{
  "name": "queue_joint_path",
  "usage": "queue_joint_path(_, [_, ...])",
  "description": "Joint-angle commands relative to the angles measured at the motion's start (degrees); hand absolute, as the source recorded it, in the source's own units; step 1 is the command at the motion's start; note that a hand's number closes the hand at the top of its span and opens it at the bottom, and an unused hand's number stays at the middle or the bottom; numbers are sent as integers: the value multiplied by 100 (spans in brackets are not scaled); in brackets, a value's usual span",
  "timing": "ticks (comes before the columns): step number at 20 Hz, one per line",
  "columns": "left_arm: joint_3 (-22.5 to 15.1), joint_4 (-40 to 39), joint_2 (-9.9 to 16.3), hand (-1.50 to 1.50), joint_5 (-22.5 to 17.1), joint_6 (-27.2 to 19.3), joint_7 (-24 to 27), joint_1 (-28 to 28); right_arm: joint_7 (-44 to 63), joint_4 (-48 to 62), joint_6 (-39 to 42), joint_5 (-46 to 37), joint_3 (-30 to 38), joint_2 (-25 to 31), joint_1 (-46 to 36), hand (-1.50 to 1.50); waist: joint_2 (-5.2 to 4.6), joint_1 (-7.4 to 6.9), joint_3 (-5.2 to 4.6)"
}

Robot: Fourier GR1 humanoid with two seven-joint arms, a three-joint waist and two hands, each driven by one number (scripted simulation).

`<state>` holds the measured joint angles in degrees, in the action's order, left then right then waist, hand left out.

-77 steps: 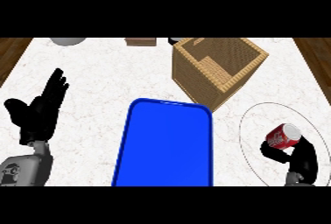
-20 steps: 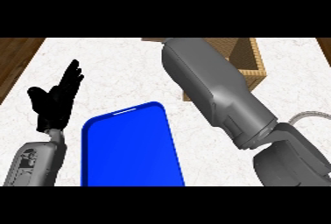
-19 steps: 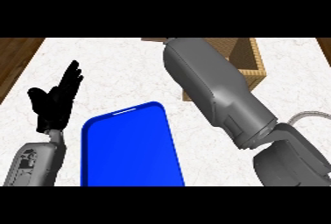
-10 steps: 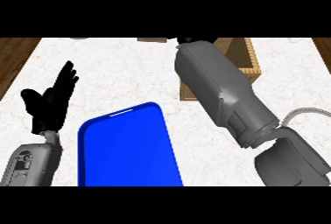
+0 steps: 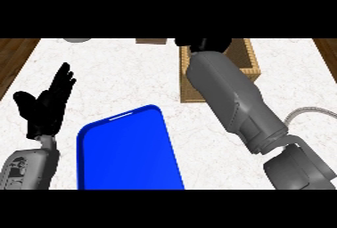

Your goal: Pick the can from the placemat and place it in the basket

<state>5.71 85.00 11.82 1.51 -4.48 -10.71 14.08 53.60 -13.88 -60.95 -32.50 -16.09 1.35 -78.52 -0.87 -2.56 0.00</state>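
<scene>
Your white marble counter [image 5: 125, 71] holds a blue rounded tray [image 5: 128, 153] near, a woven wooden basket [image 5: 248, 60] far right. The right hand [image 5: 203, 43] hovers over the basket; its fingers and the can are hidden. Left hand [image 5: 46, 104] rests open. Releasing off-centre risks missing the basket

The right hand [image 5: 203, 43] shows at the top edge, over the wicker basket [image 5: 250, 62], its grey forearm hiding most of the basket. Whether its fingers hold anything cannot be told. The blue tray [image 5: 128, 151] lies on the white bench [image 5: 118, 71]. The left hand [image 5: 47, 103] rests open at the left, fingers up.
</scene>
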Motion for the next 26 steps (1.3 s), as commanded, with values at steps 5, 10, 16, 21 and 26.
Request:
queue_joint_path(5, [3, -85, 34, 0, 13, 37, -15, 13, -247, 1356, 1874, -1490, -1516, 112, -213, 150, 9, 5, -29])
queue_joint_path(10, [-11, -9, -36, 0, -45, 73, 56, -77, -115, 1377, 2684, -1720, -1695, 307, -679, 150, 9, -13, -8])
queue_joint_path(16, [-3, -86, -54, 0, 69, -18, 145, -36, 62, 1385, 2847, -1757, -1650, 212, -760, 150, 0, -3, -4])
queue_joint_path(21, [-12, -169, -118, 0, 87, -53, 192, -54, -321, 1388, 3863, -1342, -1214, 560, -792, 150, -17, 3, -4])
queue_joint_path(26, [-97, 44, -212, 0, 106, -66, 270, -220, -328, 1388, 4040, -1173, -1011, 478, -461, 150, -21, -49, -1])
